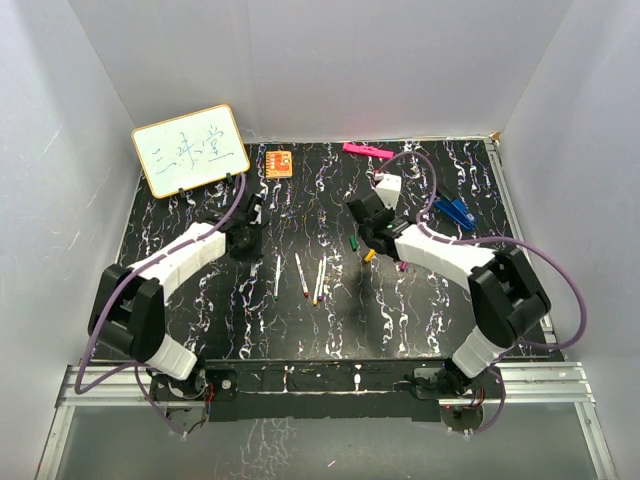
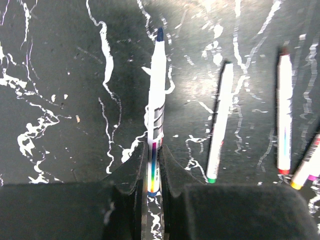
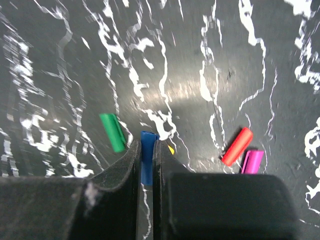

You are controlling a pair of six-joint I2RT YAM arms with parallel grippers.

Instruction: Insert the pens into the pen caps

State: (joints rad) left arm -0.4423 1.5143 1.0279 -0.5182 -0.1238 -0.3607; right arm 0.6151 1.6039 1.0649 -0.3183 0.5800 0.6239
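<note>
On white-veined black tabletop point(image 1: 330, 335), slim white pens point(image 2: 220, 120), stubby glossy caps point(image 3: 113, 132)

Blue-tipped pen point(image 2: 156, 100): white barrel, rear end clamped in left gripper point(image 2: 153, 152), tip at twelve o'clock. Green-ended pen point(image 2: 219, 125) and red-ended pen point(image 2: 284, 115) lie flat at its three o'clock. Blue cap point(image 3: 147, 140): pinched in right gripper point(image 3: 146, 150). Green cap point(image 3: 113, 132) lies at its nine o'clock. Red cap point(image 3: 237, 146) and purple cap point(image 3: 252, 161) lie side by side at three o'clock.
</note>
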